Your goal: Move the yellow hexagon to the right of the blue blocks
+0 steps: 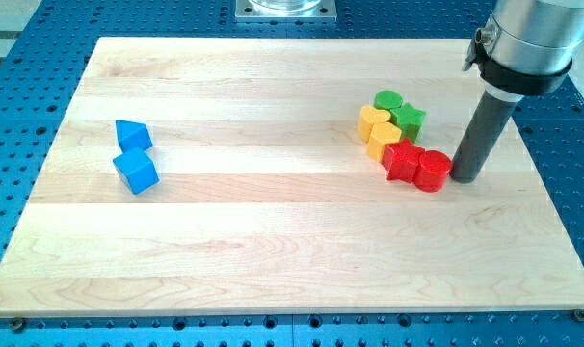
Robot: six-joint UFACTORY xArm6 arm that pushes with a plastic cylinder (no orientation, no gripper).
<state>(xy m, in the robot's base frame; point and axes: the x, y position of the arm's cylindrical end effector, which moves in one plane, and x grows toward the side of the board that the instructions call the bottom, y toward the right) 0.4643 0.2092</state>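
Observation:
Two yellow blocks sit in a cluster at the view's right: a yellow hexagon (384,136) and a yellow block (372,119) just above it, touching. Two blue blocks lie at the view's left: a blue triangle (132,135) above a blue cube (136,171). My tip (464,179) rests on the board just right of the red cylinder (432,171), touching or nearly touching it. The tip is right of and below the yellow hexagon, with the red blocks between them.
A red star (403,160) sits left of the red cylinder. A green cylinder (388,100) and a green star (409,120) sit at the top of the cluster. The wooden board (273,241) lies on a blue perforated table.

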